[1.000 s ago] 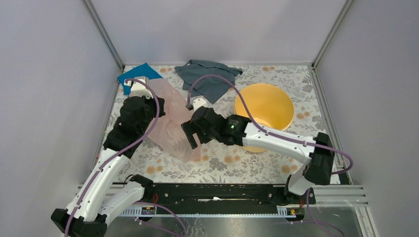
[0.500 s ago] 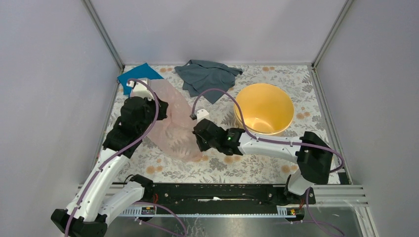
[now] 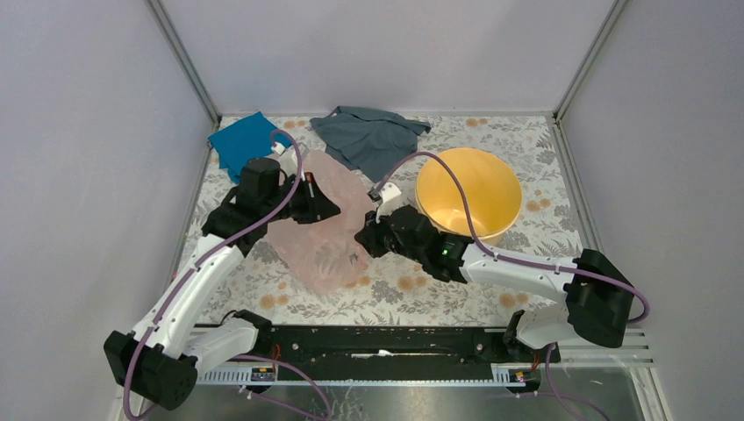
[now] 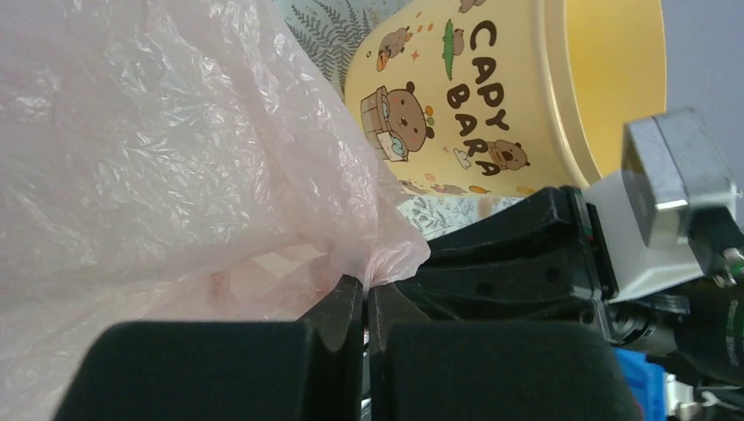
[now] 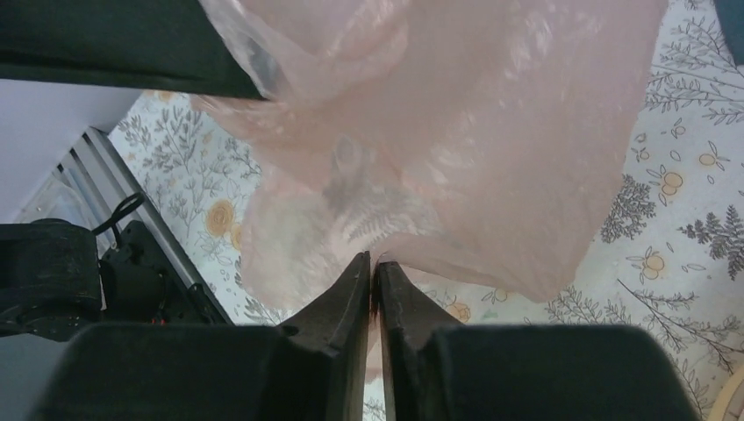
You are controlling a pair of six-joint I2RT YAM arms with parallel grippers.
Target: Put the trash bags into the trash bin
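The trash bag (image 3: 320,239), a wrinkly pale pink film, hangs stretched between both grippers above the flowered table. My left gripper (image 3: 332,210) is shut on a bunched corner of the bag (image 4: 175,158), its fingertips (image 4: 367,285) pinching the film. My right gripper (image 3: 361,239) is shut on another edge of the bag (image 5: 456,132), with film caught at its tips (image 5: 373,260). The trash bin (image 3: 469,195), a yellow-orange bucket, stands upright just right of the right gripper. Its printed wall (image 4: 456,96) shows close in the left wrist view.
A teal cloth (image 3: 244,140) lies at the back left and a grey cloth (image 3: 368,136) at the back middle. The right arm's black body (image 4: 526,254) sits right beside the left gripper. Enclosure walls stand on three sides.
The right gripper went from open to shut on the bag's edge and stayed nearly in place. The left gripper carried its corner of the bag rightward, lowering it slightly.
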